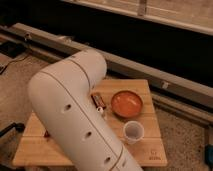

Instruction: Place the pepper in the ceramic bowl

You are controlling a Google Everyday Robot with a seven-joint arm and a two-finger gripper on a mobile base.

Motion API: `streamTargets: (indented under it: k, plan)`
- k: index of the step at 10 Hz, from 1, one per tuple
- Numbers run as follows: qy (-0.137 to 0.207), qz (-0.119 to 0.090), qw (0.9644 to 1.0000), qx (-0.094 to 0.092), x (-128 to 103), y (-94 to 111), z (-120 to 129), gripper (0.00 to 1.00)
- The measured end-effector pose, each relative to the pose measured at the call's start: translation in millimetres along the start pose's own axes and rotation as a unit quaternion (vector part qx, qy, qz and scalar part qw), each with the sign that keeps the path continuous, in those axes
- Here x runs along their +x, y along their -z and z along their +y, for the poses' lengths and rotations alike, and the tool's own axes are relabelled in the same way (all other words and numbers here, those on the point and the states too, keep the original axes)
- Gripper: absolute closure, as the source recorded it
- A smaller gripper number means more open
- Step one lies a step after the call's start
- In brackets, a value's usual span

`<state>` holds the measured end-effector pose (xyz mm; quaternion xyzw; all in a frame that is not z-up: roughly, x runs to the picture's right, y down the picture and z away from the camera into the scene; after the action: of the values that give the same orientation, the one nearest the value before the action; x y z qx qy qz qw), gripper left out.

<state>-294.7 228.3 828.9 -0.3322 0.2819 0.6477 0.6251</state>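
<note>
The orange-red ceramic bowl [126,103] sits empty on the right half of a wooden board [145,150]. My big white arm [75,115] crosses the board's middle and left and hides much of it. I cannot make out the pepper in this view. A small dark red bit [46,133] peeks out at the arm's left edge, and I cannot tell what it is. My gripper is out of sight, somewhere behind the arm.
A dark brown bar [98,100] lies just left of the bowl, partly behind the arm. A small translucent white cup [133,130] stands in front of the bowl. A metal rail [150,70] runs behind the board. Rough flooring surrounds the board.
</note>
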Motion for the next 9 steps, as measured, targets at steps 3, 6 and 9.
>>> streamTargets:
  k: [3,6,9]
  plan:
    - [0.006,-0.003,0.9999,-0.009,1,2,3,0.67]
    - [0.021,-0.016,0.9993,-0.026,3,39,5,0.96]
    - [0.043,-0.029,0.9983,-0.026,2,88,1,1.0]
